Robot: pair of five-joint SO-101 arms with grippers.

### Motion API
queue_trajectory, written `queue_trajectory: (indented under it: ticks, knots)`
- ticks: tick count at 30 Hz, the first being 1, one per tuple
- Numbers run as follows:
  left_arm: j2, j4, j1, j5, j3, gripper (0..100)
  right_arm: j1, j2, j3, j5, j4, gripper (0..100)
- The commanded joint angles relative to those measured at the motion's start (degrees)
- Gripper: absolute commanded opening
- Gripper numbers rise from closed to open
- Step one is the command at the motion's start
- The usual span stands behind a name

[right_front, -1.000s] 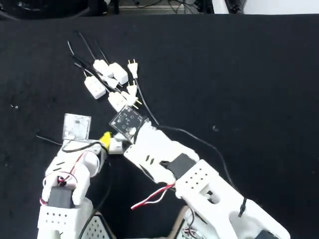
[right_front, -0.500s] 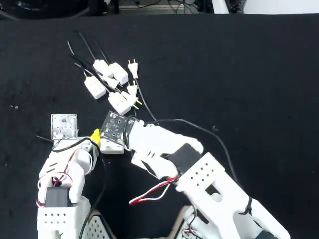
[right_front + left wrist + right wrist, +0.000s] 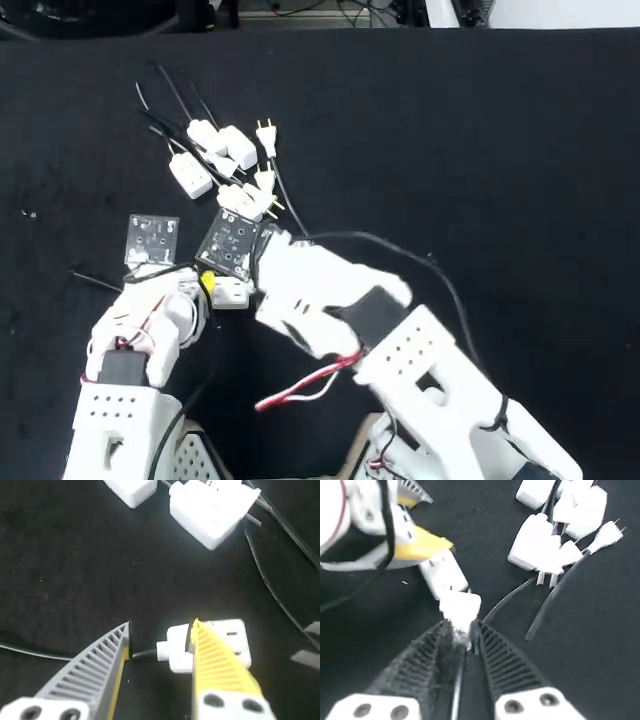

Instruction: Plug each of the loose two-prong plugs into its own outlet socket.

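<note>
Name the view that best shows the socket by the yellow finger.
The left wrist view: the socket is near, slots and cord plain. The right wrist view shows it beyond the held plug; the high view, small from above.

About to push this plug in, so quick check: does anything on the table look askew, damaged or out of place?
Nothing looks damaged. The one untidy spot is the heap of plugs and sockets, their cords crossing. The right gripper holds its plug short of the socket.
</note>
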Motion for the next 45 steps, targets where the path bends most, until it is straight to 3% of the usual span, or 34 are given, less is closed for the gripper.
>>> queue_trajectory:
  ticks: [1, 11, 20, 25, 45]
  knots:
    - [1.8, -2.8, 0.2, 2.2, -3.5, 20, -3.0, -2.2, 5.1, -2.0, -9.0, 1.1]
    - [-1.6, -2.9, 0.5, 2.2, -2.9, 20, -4.6, -2.2, 12.7, -4.1, -18.2, 1.1]
    - [-2.1, -3.1, 0.7, 2.2, -1.9, 20, -5.6, -2.9, 11.8, -7.2, -19.1, 1.1]
    - [-2.1, -3.1, 0.7, 2.1, -1.8, 20, -5.5, -8.9, 13.1, -12.9, -19.1, 1.1]
    - [-2.1, -3.1, 0.7, 1.9, -1.8, 20, -5.5, -15.5, 20.4, -16.4, -26.0, 1.1]
